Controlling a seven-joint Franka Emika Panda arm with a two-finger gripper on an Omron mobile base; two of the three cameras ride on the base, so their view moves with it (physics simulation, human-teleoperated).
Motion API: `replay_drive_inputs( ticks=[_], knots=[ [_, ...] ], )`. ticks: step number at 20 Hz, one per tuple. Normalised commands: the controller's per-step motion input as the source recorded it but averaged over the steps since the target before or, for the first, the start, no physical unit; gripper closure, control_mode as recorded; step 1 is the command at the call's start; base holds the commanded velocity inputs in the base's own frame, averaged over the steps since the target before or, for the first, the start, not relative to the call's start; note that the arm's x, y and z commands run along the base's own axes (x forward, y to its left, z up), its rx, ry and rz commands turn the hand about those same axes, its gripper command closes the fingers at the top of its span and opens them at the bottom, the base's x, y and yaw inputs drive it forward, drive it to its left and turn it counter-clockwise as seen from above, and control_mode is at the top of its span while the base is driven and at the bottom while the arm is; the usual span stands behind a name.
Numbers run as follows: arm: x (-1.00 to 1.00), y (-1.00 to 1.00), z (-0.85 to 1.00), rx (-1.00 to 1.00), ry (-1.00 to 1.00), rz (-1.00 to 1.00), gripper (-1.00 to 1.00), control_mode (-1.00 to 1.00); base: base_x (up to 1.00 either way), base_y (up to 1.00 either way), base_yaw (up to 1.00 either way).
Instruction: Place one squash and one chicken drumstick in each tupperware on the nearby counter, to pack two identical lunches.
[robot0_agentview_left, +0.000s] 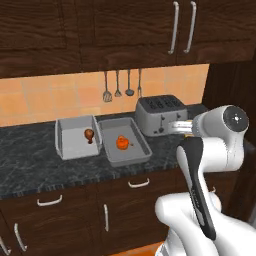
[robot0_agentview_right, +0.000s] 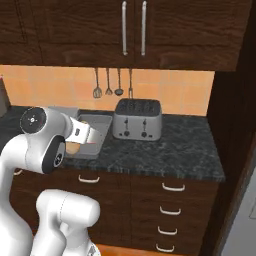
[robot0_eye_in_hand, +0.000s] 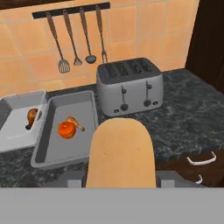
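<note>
Squash (robot0_eye_in_hand: 121, 153) is what you appear to be carrying: a long, pale tan body sits right at the bottom of the hand view, where the fingertips would rise, and it hides them. You can also spot a sliver of the same tan at the gripper (robot0_agentview_right: 75, 146) in the right base view, over a tray on the counter. The fingers themselves are covered, so I judge them clamped on the squash rather than spread free.

Two tupperware trays lie side by side on the counter (robot0_agentview_left: 30, 160), left of the silver toaster (robot0_agentview_left: 160, 115). The left tray (robot0_agentview_left: 75, 137) holds one chicken drumstick (robot0_agentview_left: 89, 134) and nothing else. The right tray (robot0_agentview_left: 125, 142), nearer the toaster, holds an orange round squash (robot0_agentview_left: 122, 143) with a small drumstick (robot0_eye_in_hand: 75, 124) touching it, so that lunch looks complete.

So the step in hand is the last delivery: your squash belongs with the lone drumstick. The next move calls for carrying it past the full tray to the left one, lowering it inside the sloped walls beside the drumstick, then releasing. Watch the length; set it along the tray so it does not rest on the rim.
</note>
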Motion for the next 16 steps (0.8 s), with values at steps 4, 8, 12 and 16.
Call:
replay_drive_inputs(
  ticks=[4,8,12,16],
  knots=[
    [0.0,0.0,0.0,0.0,0.0,0.0,1.0,1.0,0.46,1.0,-0.01],
    [0.0,0.0,0.0,0.0,0.0,0.0,1.0,1.0,0.58,1.0,-0.02],
    [0.0,0.0,0.0,0.0,0.0,0.0,1.0,1.0,0.58,1.0,-0.02],
    [0.03,0.22,-0.42,-0.06,0.06,0.0,1.0,-1.0,0.17,0.5,0.0]
  ],
)
